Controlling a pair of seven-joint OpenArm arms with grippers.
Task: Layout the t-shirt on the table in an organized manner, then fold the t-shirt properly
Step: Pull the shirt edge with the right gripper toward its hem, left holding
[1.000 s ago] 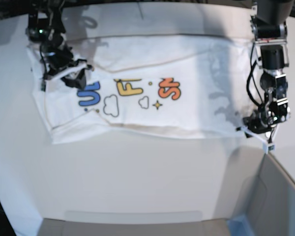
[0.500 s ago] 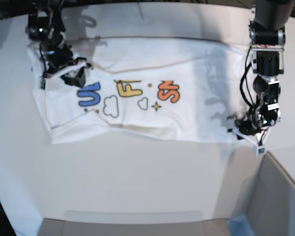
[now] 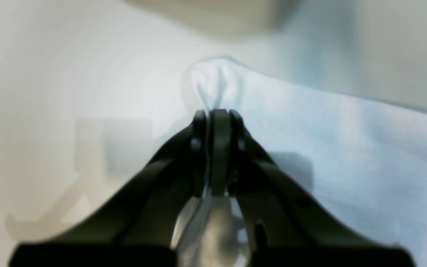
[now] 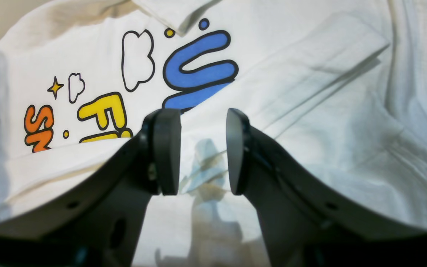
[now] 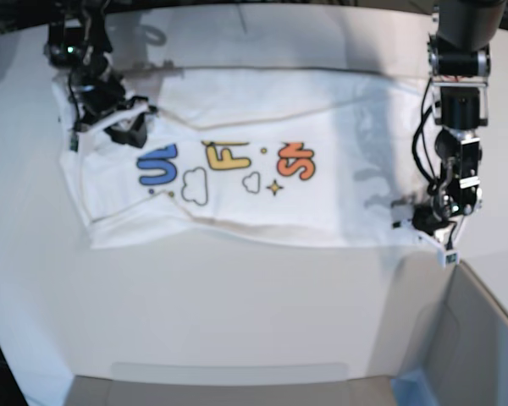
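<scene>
The white t-shirt (image 5: 262, 152) lies spread across the table (image 5: 237, 288), folded lengthwise, with its blue, yellow and orange letters facing up. My left gripper (image 5: 409, 218) sits at the shirt's near right corner. In the left wrist view the left gripper (image 3: 213, 115) is shut, with a pinch of the t-shirt (image 3: 328, 148) bunched between its jaws. My right gripper (image 5: 131, 127) hovers over the shirt's left end. In the right wrist view the right gripper (image 4: 200, 152) stands open just above the t-shirt (image 4: 310, 111), near the blue letter, holding nothing.
A grey box (image 5: 478, 338) with a blue corner (image 5: 411, 387) stands at the near right, close to the left arm. A flat grey slab (image 5: 229, 381) lies along the table's near edge.
My left gripper has shut on the shirt's near right corner. The shirt's print has shifted slightly right. The right arm has barely moved.
</scene>
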